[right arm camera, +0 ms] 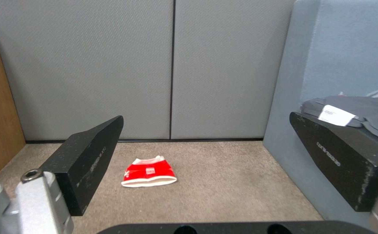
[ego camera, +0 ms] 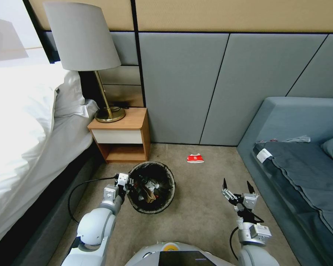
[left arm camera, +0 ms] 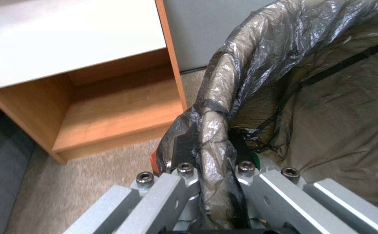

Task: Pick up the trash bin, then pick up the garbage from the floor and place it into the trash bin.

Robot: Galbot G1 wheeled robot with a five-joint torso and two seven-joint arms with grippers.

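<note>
Above the carpet (ego camera: pixel 207 207) by the nightstand's (ego camera: pixel 126 129) front corner, the trash bin (ego camera: pixel 151 186) hangs with its bag-covered rim clenched in the left gripper (left arm camera: pixel 210 162). Near the wall panel, a red-and-white wrapper (ego camera: pixel 195 158) lies alone, and the right gripper (ego camera: pixel 237 187) hovers well short of it, fingers (right arm camera: pixel 89 156) spread wide.

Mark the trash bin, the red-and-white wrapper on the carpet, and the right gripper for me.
trash bin (ego camera: pixel 171 176): head view, bag-covered rim on its far right side.
red-and-white wrapper (right arm camera: pixel 148 171): right wrist view, middle of its red face.
right gripper (ego camera: pixel 237 184): head view, midway between its open black fingertips.
</note>
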